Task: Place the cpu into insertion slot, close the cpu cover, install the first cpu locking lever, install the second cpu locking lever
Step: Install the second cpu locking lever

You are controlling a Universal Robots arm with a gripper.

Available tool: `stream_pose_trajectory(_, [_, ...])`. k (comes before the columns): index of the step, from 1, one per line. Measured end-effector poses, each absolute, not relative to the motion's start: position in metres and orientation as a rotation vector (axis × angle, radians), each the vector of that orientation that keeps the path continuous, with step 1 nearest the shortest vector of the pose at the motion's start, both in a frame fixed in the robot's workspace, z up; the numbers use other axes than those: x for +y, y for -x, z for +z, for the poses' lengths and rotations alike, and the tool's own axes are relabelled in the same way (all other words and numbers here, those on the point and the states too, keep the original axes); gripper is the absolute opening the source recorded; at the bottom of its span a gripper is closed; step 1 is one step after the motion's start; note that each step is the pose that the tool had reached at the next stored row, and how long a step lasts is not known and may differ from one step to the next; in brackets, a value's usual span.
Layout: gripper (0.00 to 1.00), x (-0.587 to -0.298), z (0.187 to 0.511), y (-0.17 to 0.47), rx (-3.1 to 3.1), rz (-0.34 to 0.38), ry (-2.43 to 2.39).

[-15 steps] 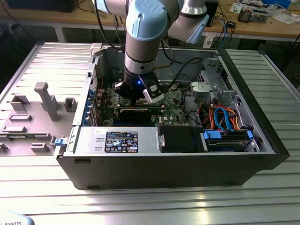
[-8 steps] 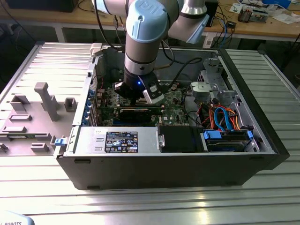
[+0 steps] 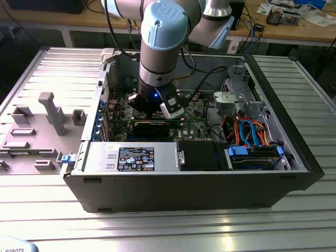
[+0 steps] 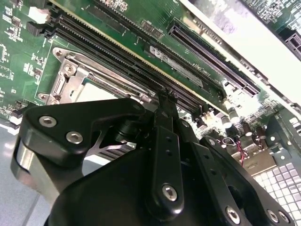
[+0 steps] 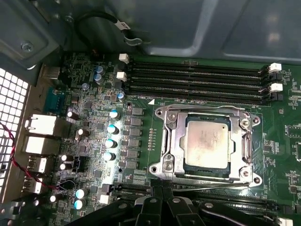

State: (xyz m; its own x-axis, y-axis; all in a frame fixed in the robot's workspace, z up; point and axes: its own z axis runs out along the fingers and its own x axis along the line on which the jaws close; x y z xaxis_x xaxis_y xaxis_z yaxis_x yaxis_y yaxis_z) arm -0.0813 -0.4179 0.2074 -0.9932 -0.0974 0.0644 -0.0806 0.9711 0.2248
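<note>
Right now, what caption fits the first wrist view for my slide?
The cpu sits in its insertion slot, framed by the cpu cover.

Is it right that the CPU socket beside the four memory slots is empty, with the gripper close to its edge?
Not quite. The first wrist view shows the cpu already seated in the insertion slot, framed by the cpu cover. The memory slots and the gripper are as you say.

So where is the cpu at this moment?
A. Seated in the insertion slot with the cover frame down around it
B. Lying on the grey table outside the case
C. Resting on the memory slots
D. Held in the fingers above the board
A: in the first wrist view the cpu sits in the insertion slot, with the cpu cover framing it.
</note>
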Motion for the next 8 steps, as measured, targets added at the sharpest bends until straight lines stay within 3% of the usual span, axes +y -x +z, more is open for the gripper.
stream_pose_trajectory(8, [0.11,-0.4179,0.2037,0.0845,-3.039,-0.395,-0.14])
